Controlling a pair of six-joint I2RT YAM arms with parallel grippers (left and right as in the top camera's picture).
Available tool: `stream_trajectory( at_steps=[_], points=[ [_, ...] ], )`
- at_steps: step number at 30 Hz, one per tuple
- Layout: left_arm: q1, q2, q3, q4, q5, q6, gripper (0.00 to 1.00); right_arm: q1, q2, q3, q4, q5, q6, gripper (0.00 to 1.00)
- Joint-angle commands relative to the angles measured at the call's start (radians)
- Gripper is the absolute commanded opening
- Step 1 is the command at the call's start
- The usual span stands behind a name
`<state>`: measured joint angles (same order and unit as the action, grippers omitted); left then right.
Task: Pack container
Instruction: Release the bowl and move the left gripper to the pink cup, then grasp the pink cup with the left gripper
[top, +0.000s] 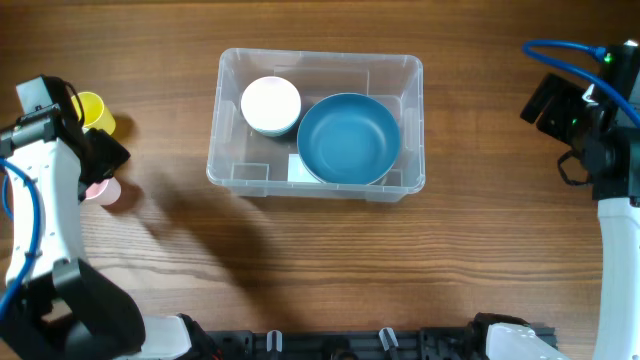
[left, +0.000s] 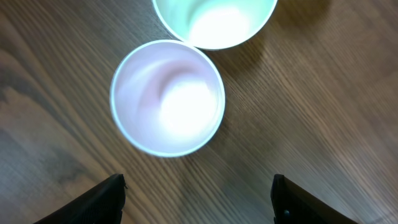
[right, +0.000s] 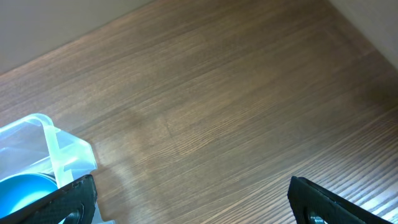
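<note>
**Bin part-filled, both grippers spread and empty**

Overhead:
- The container (top: 315, 70) sits mid-table, a little toward 12 o'clock, long side running across.
- Inside it, a white bowl (top: 271, 105) sits in the 10 o'clock corner. A blue bowl (top: 348, 138) just beside it fills the 3 o'clock half.
- A white label (top: 298, 168) shows on the base by the 6 o'clock wall, partly under the blue bowl.
- The left arm (top: 45, 190) is at 9 o'clock, outside the bin, with a yellow cup (top: 95, 110) on its 12 o'clock side and a pink cup (top: 103, 190) on its 6 o'clock side.
- The right arm (top: 600, 130) is at 3 o'clock, well apart from the bin.

Left wrist:
- The pink cup (left: 168, 98) stands upright on the table (left: 311, 112), mouth up.
- A pale cup (left: 214, 18), cut off at 12 o'clock, has its rim against the pink one.
- The left gripper (left: 196, 202) is spread wide, with its dark fingers (left: 106, 199) at 7 and 5 o'clock. It grips nothing, and the pink cup lies beyond the tips.

Right wrist:
- The right gripper (right: 193, 202) is fully apart, its fingers (right: 68, 199) in the lower corners with only bare wood between them.
- A container corner (right: 56, 149) shows at 8 o'clock, with the blue bowl (right: 18, 193) inside.
</note>
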<state>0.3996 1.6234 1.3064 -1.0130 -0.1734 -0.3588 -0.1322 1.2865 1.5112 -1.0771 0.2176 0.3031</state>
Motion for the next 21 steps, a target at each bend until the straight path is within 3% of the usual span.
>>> stream_trajectory(
  at_steps=[1,16,21],
  points=[
    [0.004,0.051,0.005,0.016,0.013,0.038,0.73,-0.003,0.000,0.000,0.003,-0.002,0.014,1.00],
    [0.005,0.060,0.003,0.067,0.012,0.036,0.70,-0.003,0.000,0.000,0.003,-0.002,0.014,1.00],
    [0.046,0.060,0.003,0.028,0.013,-0.099,0.70,-0.003,0.000,0.000,0.003,-0.001,0.014,0.99]
  ],
)
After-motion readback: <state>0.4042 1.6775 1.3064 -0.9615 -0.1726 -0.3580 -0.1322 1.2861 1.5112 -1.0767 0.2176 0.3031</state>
